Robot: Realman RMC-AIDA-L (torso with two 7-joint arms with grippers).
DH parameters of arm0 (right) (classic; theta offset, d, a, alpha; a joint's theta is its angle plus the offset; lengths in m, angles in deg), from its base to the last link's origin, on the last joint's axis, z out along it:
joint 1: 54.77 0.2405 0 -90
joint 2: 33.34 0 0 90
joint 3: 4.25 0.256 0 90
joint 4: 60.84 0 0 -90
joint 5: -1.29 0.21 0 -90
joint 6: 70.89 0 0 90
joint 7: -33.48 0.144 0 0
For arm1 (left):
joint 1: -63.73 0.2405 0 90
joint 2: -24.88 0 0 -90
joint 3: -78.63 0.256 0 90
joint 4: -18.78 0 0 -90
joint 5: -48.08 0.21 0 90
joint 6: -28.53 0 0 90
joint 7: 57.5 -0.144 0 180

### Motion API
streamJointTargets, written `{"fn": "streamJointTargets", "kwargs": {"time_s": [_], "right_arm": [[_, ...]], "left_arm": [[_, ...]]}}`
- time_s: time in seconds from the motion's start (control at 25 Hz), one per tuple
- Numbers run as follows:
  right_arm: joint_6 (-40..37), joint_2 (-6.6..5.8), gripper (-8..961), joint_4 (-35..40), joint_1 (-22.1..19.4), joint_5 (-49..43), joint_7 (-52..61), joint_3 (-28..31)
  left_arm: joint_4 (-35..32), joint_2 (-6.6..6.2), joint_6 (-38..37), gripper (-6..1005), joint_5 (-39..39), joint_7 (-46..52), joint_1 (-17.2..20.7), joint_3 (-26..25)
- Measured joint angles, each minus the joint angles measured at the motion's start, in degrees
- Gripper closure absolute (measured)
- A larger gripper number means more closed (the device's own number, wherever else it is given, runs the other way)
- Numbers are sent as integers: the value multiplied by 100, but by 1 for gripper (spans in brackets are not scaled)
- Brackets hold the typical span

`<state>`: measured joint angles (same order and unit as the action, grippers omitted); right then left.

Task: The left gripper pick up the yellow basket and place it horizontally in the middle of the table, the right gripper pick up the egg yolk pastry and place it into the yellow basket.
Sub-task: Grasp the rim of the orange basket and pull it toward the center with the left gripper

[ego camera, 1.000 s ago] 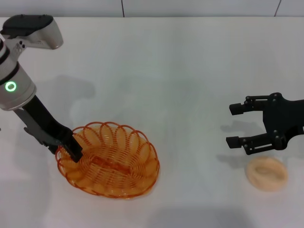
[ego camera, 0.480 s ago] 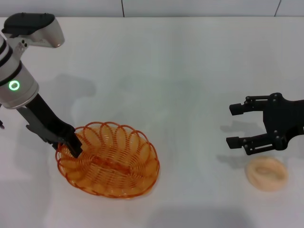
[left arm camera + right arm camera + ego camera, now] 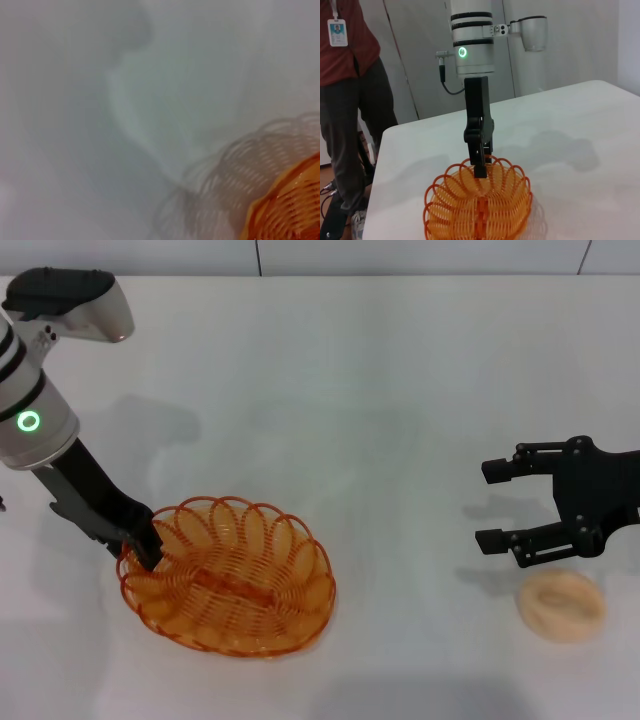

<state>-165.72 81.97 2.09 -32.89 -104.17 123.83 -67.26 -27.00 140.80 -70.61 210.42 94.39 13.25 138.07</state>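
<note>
The basket (image 3: 228,576) sits in the lower left of the head view, flat on the white counter (image 3: 350,390), its looped orange-yellow wire rim facing up. The left claw (image 3: 143,548) comes down at a slant from the upper left, its tip at the basket's left rim; the fingers are closing on the wire loops there, not yet gripping the basket's edge. From the right wrist view the same claw (image 3: 480,167) hangs straight down over the far rim of the basket (image 3: 477,207), with the green ring light (image 3: 462,51) glowing on the white segment above it. The left wrist view catches only a slice of the basket (image 3: 287,207) in its lower right corner, with its shadow on the counter beside it.

Over at the right edge of the head view, the right claw (image 3: 492,505) hovers with its two fingers spread wide apart, holding nothing. The pastry (image 3: 562,606) lies on the counter just below it in the frame, near the lower right corner, well apart from the basket.

A person in a red top (image 3: 342,45) stands behind the counter.
</note>
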Motion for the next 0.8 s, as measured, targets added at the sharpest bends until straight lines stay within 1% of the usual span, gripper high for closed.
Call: {"fn": "streamJointTargets", "kwargs": {"time_s": [0.28, 0.6, 0.8], "right_arm": [[-14, 0, 126, 10, 0, 0, 1, -1], [-20, 0, 126, 19, 0, -1, 6, -1], [-70, 0, 126, 52, -13, -1, 9, 13]], "left_arm": [[4, 51, 18, 608, 1, 0, -38, 101], [155, 76, 44, 719, -13, -12, -71, 202], [103, 79, 44, 854, -55, -5, -106, 200]]}}
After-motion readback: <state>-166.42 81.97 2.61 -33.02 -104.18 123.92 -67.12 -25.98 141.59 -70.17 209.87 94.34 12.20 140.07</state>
